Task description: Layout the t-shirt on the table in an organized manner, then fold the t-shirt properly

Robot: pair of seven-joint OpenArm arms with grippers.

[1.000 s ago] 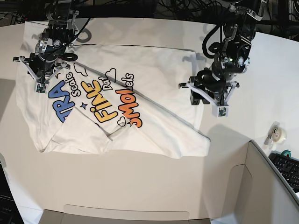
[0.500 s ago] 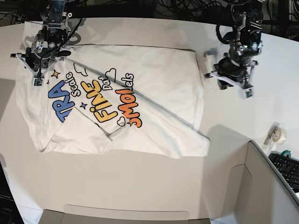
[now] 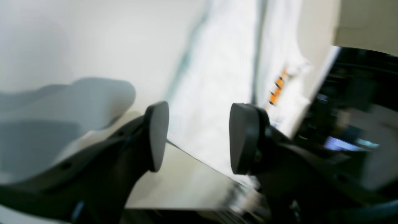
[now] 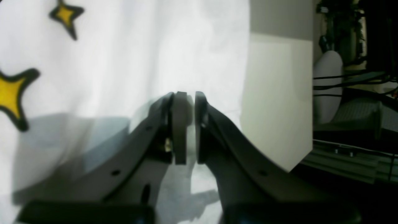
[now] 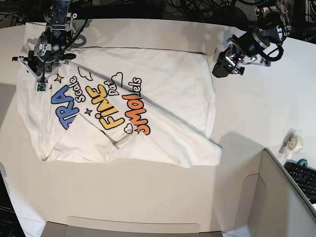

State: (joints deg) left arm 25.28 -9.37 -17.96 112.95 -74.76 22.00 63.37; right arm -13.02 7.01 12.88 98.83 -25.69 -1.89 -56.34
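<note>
Base view: the t-shirt [image 5: 123,113] lies print-up across the table [image 5: 148,197], roughly spread but creased — no fold made. My right gripper [image 4: 189,124] presses together over its corner; my left gripper [image 3: 196,137] stands spread, empty, beside the hem.

Cloth on smooth tabletop.
T-shirt [image 5: 163,98]: matt white cotton, soft creases, printed lettering. Table [image 5: 148,197]: smooth, white, faint sheen.
</note>
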